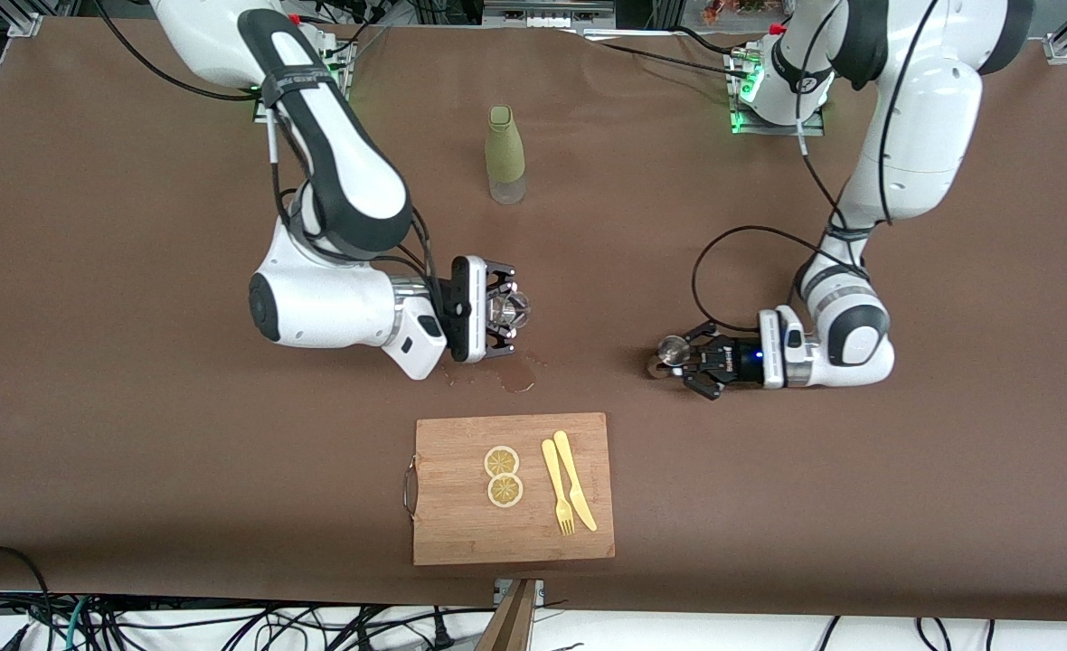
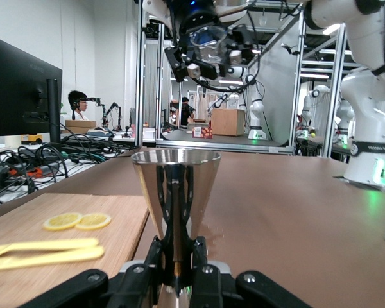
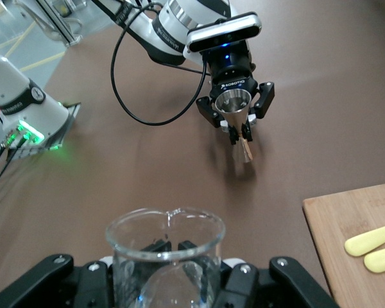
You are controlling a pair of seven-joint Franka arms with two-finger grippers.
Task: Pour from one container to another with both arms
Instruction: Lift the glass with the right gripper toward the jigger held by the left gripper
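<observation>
My left gripper [image 1: 681,358] is shut on the waist of a steel double-cone jigger [image 1: 672,351], held upright low over the brown table toward the left arm's end. In the left wrist view the jigger [image 2: 175,186] rises straight from between the fingers [image 2: 147,266]. My right gripper [image 1: 508,313] is shut on a clear glass beaker [image 1: 507,310], held in the air above a wet patch. In the right wrist view the beaker [image 3: 167,247] fills the foreground, its spout aimed toward the jigger [image 3: 235,106]. I see no liquid in the beaker.
A wet stain [image 1: 515,374] marks the table beneath the beaker. A green-sleeved bottle [image 1: 505,154] stands near the arm bases. Nearer the front camera lies a wooden cutting board [image 1: 461,524] with two lemon slices [image 1: 503,475] and a yellow fork and knife [image 1: 568,493].
</observation>
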